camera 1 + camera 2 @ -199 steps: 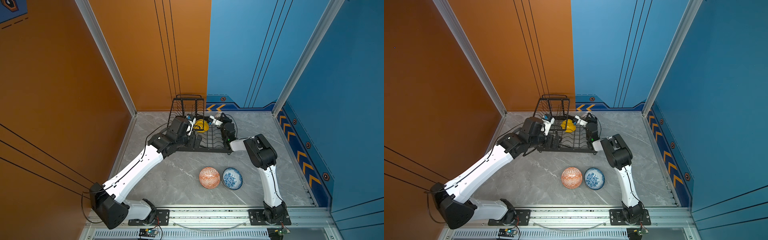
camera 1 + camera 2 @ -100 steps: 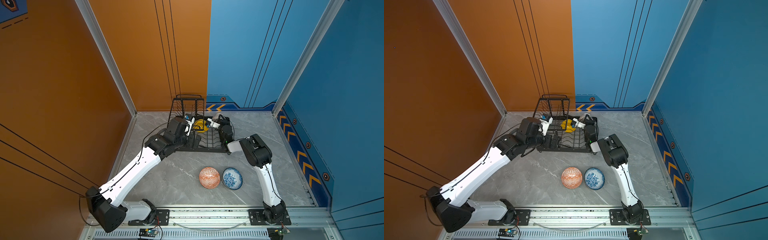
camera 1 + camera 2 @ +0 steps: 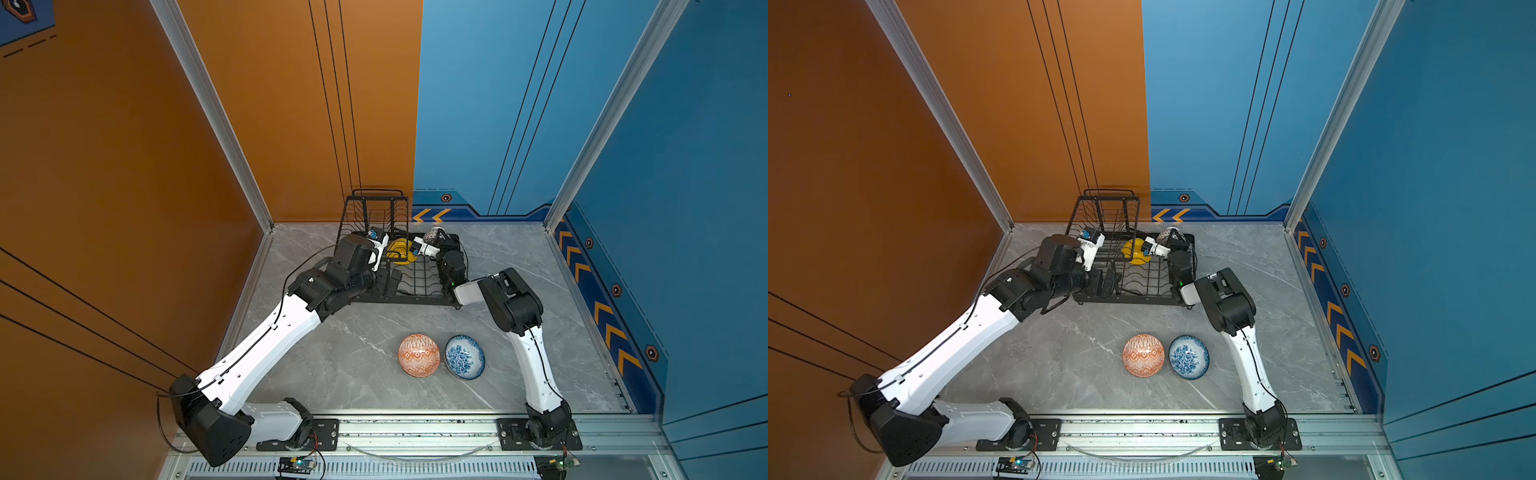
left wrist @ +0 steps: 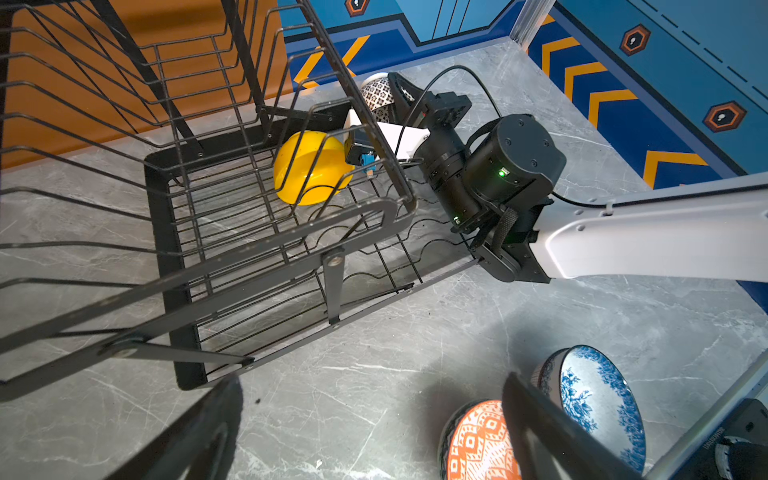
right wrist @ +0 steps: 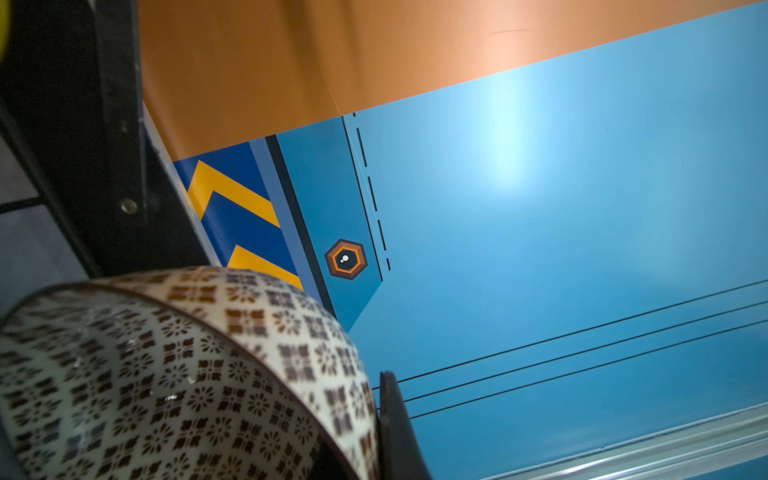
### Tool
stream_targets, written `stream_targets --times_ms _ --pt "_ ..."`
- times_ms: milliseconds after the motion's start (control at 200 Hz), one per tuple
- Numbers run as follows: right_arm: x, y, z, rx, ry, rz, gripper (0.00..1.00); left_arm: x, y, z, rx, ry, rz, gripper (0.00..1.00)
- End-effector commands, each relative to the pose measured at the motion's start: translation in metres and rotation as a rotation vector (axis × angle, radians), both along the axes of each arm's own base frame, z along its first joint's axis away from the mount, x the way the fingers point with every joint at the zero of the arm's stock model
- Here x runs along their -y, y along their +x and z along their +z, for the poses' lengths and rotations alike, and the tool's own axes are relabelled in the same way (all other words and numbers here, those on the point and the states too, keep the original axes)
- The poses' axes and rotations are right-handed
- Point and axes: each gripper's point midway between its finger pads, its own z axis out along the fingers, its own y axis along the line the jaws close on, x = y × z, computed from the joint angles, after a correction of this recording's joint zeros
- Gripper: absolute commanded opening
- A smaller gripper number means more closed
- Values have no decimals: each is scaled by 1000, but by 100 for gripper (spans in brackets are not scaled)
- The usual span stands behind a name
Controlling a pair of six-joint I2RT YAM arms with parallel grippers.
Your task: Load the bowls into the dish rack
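Gripping the dark-white patterned bowl (image 3: pixel 433 235) by its rim, the right pincer (image 3: pixel 439 240) is clamped shut and holds the bowl tipped on its side at the far right corner of the dish rack (image 3: pixel 411 298); whether the bowl touches the wires cannot be told. In the right wrist view the bowl (image 5: pixel 166 374) fills the lower left corner beside one black finger (image 5: pixel 395 428). The left pincer (image 3: pixel 390 282) stands wide open with nothing between its jaws, at the near left of the rack, close to the raised basket tier (image 3: pixel 374 212). A yellow bowl (image 3: pixel 401 251) lies tilted on the low tray, towards its far side. On the desk (image 3: pixel 353 316), well nearer than the rack, the orange-white bowl (image 3: pixel 419 355) and the blue-white bowl (image 3: pixel 465 357) sit upright just beside each other, orange on the left
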Motion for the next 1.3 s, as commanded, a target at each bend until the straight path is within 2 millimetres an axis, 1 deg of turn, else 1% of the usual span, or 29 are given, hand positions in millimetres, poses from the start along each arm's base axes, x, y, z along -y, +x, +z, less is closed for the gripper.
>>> stream_targets --times_ms 0,70,175,496,671,746,926,1072,1112,1152,1172,1222,1237,1262,1297 --pt "-4 -5 15 6 31 38 0 -4 -4 -5 -17 11 -9 98" --pt "-4 -5 11 -25 24 43 0 -4 -3 -5 -17 13 -8 98" --pt "-2 -6 10 -51 30 45 0 -4 -3 -6 -16 15 -7 98" --pt "1 -4 14 -87 63 35 0 -5 -4 -5 -12 16 -9 98" --pt "-1 -6 18 -101 75 37 16 -5 -4 -10 -18 19 -9 98" --pt "-1 -7 22 -95 79 39 19 -6 -4 -10 -19 20 -11 98" --pt "0 -10 29 -98 84 39 33 -10 -4 -11 -21 17 -5 98" --pt "1 -14 34 -96 94 43 49 -9 -5 -11 -23 12 -8 98" --pt "1 -15 36 -97 95 43 55 -9 -5 -10 -22 12 -9 98" --pt "1 -17 38 -97 98 45 64 -9 -5 -10 -23 9 -10 98" --pt "2 -17 39 -98 101 45 70 -9 -5 -9 -20 8 -10 98" --pt "3 -19 42 -98 114 50 89 -8 -5 -10 -20 6 -12 98" --pt "3 -20 44 -98 120 52 93 -8 -5 -10 -21 6 -12 98" --pt "3 -21 46 -98 128 54 97 -8 -5 -11 -22 4 -14 98" --pt "4 -23 47 -100 138 57 99 -8 -4 -11 -20 -2 -14 98"
